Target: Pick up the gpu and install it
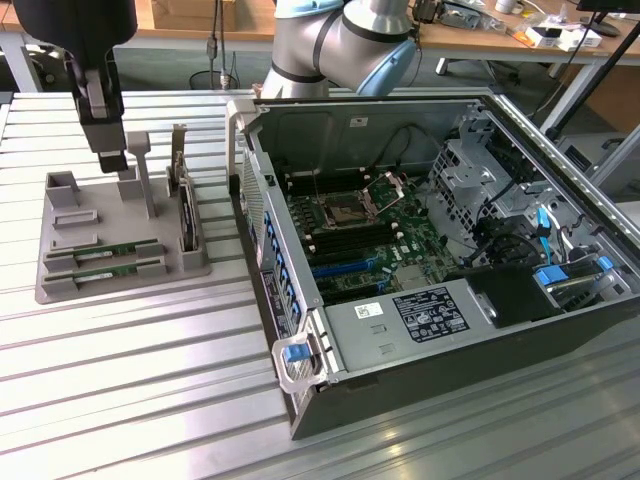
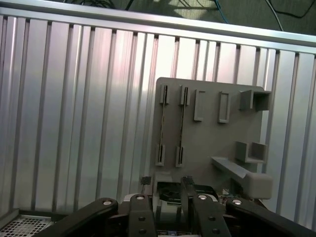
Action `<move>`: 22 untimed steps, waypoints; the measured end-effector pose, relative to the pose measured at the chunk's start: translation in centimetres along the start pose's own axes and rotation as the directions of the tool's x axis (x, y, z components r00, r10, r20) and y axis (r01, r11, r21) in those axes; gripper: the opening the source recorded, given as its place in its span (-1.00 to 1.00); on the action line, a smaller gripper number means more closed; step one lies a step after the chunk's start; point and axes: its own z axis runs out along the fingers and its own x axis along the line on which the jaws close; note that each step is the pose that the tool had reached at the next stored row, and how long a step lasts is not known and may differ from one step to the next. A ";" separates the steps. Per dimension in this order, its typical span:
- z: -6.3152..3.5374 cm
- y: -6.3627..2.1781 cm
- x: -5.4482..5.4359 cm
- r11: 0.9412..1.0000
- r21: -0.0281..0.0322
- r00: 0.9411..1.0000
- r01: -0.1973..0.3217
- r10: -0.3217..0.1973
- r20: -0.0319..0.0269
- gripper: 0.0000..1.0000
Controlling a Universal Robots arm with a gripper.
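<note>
Exterior view's left, far side: my claw (image 1: pixel 112 160) hangs above the far part of the grey holder (image 1: pixel 60 288), touching nothing. In the wrist view my fingers (image 2: pixel 142 216) stand apart with nothing between them, so I read the claw as open and empty, though the tips are hard to make out. The RAM stick (image 1: pixel 105 250) stands on its long edge in a slot at the holder's near part, a twin stick (image 1: pixel 112 268) just beside it. To the right stands the dark upright card (image 1: pixel 186 215), and further right the open case (image 1: pixel 330 350). Step in hand, by my reckoning: the approach for the pick. A grasp calls for squaring the fingers across the upright card's thin edge.
</note>
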 end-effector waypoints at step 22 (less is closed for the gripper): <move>1.77 -0.06 0.1 0.999 0.001 0.999 -0.042 0.042 0.002 -0.28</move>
